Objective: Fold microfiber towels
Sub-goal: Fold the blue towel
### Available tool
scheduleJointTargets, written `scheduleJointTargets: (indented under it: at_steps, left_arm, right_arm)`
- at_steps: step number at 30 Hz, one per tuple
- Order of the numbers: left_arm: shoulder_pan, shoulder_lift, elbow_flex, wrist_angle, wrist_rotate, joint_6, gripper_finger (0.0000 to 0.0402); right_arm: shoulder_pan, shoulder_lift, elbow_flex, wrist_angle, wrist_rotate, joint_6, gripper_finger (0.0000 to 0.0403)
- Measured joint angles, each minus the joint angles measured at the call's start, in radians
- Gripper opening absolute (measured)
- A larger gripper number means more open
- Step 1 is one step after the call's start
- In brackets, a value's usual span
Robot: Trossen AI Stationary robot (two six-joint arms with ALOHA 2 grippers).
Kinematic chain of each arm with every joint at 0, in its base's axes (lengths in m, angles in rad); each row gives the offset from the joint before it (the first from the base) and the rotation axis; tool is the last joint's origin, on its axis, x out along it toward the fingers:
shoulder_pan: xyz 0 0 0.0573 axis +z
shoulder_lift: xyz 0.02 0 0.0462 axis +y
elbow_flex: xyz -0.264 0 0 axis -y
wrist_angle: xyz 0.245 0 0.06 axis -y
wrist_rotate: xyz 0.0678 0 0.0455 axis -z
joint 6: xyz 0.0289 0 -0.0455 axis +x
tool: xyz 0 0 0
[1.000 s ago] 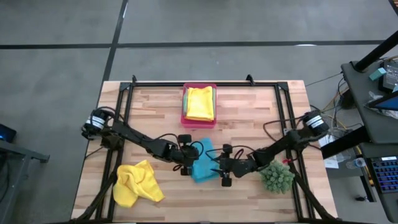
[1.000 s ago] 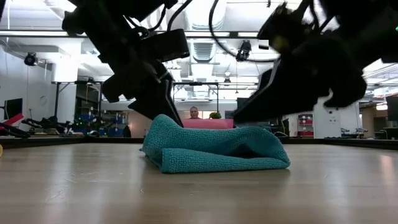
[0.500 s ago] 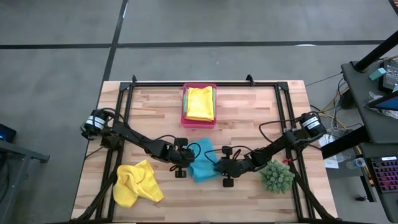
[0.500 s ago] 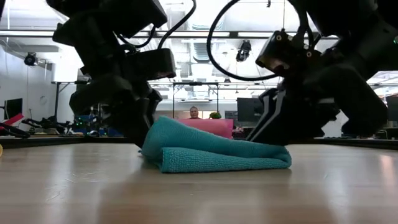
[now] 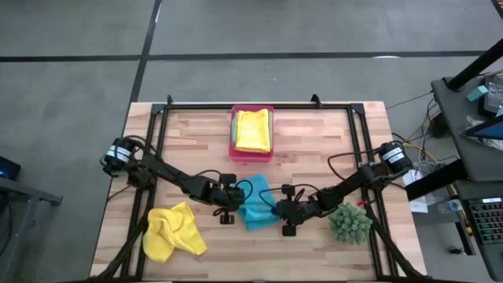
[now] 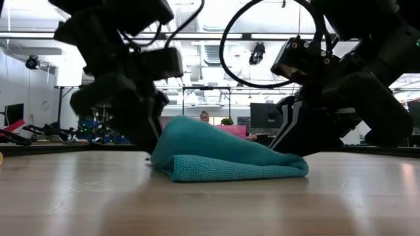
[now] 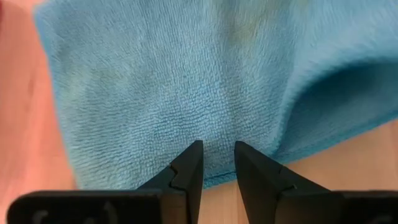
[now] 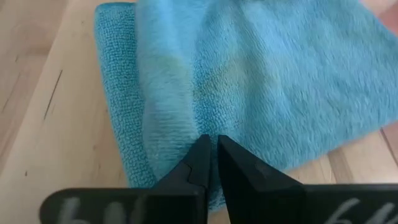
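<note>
Subject: the turquoise microfiber towel (image 5: 254,204), lying partly folded on the wooden surface (image 5: 314,149), a short way on the near side of the pink tray (image 5: 233,149), which serves as the landmark here. The tray carries a neat stack topped by a yellow towel (image 5: 253,130). A second yellow towel (image 5: 173,231), crumpled, lies well to the left of the tray and nearer the front edge. A spiky green plant (image 5: 349,222) stands to the right of the tray, also near the front.

Left gripper (image 7: 217,163): at the turquoise towel's left edge, fingers narrow, tips just over the hem; a slim gap shows between them and the edge is not pinched there.

Right gripper (image 8: 211,158): at the towel's right side, fingers drawn together on a raised ridge of cloth.

Handling judgement: the towel is light, soft and fully limp; the low view shows it humped in the middle (image 6: 223,154) and sagging to the surface at both ends. It will not hold shape unaided and will drape from any held point. The pile looks grippy rather than slippery; nothing about it is fragile.

Where to take hold: at hems or corners, both layers of the fold together, with the two grips well apart so the edge stays taut. A mid-cloth pinch is likely to lift a single layer and spoil the fold.
</note>
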Motion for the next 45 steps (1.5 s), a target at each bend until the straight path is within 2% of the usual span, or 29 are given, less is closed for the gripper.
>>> scheduleJointTargets:
  at_steps: [6, 12, 18, 24, 29, 40, 45]
  left_arm:
    - [-0.011, -0.078, 0.0, -0.049, 0.033, -0.001, 0.0077]
    - [-0.027, -0.132, 0.002, 0.001, 0.036, -0.012, 0.0077]
    - [-0.05, -0.093, -0.004, 0.148, 0.035, -0.052, 0.0077]
    - [-0.066, -0.002, -0.005, 0.254, 0.055, -0.052, 0.0077]
    - [-0.091, 0.044, -0.002, 0.321, 0.119, -0.065, 0.0077]
    - [-0.121, 0.07, -0.005, 0.346, 0.12, -0.183, 0.0077]
    - [-0.123, 0.109, -0.005, 0.386, 0.12, -0.208, 0.0077]
  right_arm:
    - [0.0, 0.0, 0.022, 0.0, 0.0, -0.033, 0.004]
    - [0.0, -0.007, 0.046, -0.014, 0.003, -0.059, 0.0089]
    - [0.0, -0.049, 0.061, -0.076, 0.007, -0.056, 0.0136]
    - [0.0, -0.093, 0.059, -0.095, 0.008, -0.056, 0.0153]
    - [-0.023, -0.094, 0.058, -0.085, 0.008, -0.077, 0.0134]
    - [-0.158, -0.01, 0.062, 0.01, 0.0, -0.157, 0.0036]
    - [-0.18, 0.01, 0.064, 0.027, -0.003, -0.178, 0.0011]
